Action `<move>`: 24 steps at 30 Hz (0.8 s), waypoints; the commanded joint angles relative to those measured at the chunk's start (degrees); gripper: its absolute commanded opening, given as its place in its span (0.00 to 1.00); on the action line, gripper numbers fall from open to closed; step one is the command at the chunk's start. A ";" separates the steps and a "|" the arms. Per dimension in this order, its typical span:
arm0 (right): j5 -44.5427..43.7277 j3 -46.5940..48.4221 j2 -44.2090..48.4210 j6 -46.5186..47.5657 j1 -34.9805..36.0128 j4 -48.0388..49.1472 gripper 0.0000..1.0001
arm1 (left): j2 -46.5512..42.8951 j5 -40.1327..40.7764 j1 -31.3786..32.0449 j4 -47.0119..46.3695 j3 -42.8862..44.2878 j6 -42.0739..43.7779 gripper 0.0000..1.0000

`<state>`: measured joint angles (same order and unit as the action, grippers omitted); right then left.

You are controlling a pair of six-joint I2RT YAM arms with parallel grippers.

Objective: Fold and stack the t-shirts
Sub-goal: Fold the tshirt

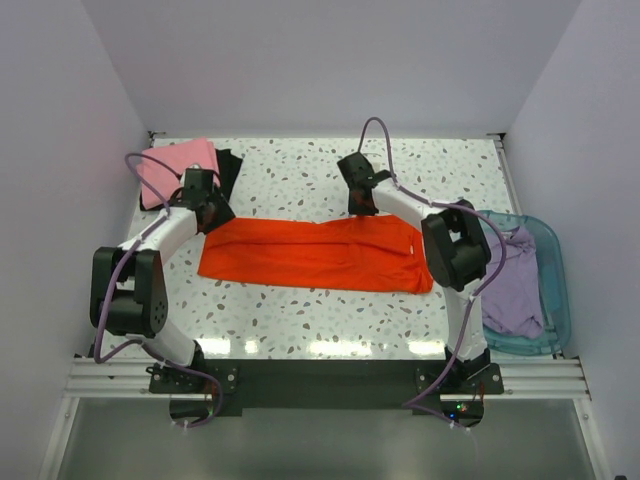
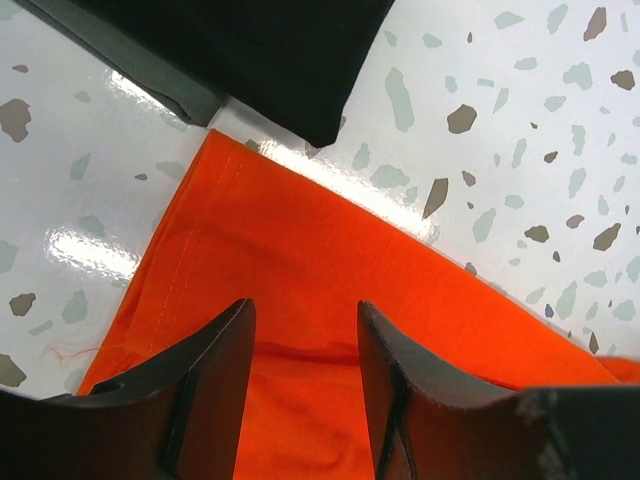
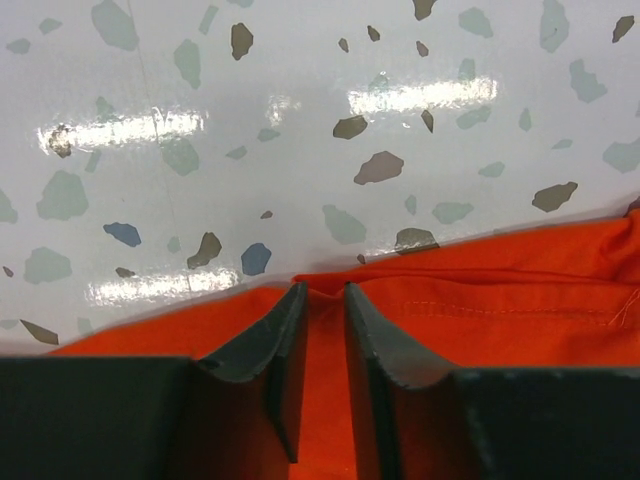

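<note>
Orange-red shirt: is lying folded into a long flat band across the middle of the table, running left to right between the two arms.
Left gripper: is hanging low over the left end of the orange-red shirt, near its far corner. Its fingers are standing well apart, with a small ripple of cloth showing in the gap. It is not clamping anything.
Right gripper: is sitting at the far edge of the orange-red shirt, toward its right half. Its fingers are drawn nearly together but are not yet pinching that edge, which is rising to a small peak between the tips.
Pink shirt: is lying folded at the far left corner of the table.
Black shirt: is lying under the pink shirt and sticking out to its right. Its near corner is just beside the orange-red shirt's corner, with a thin strip of table between them.
Lavender shirt: is lying crumpled inside the basket.
Basket: clear blue plastic, is sitting at the table's right edge beside the right arm.
</note>
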<state>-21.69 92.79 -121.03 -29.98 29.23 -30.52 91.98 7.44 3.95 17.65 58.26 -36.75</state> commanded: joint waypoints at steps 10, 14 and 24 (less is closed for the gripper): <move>-4.41 0.81 1.06 -2.19 0.82 -0.59 0.01 | -2.25 -1.38 0.36 -1.48 -1.13 1.16 0.50; -4.32 -0.07 1.68 -2.10 0.91 0.46 0.29 | -2.51 -1.73 0.36 -1.74 -1.39 1.16 0.50; -5.20 2.30 -0.87 -1.58 1.88 -0.68 0.43 | -1.99 -2.08 0.36 -2.09 -1.57 1.07 0.50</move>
<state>-24.45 92.66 -121.16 -31.44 30.57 -31.27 91.85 6.11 3.95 17.65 56.97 -36.75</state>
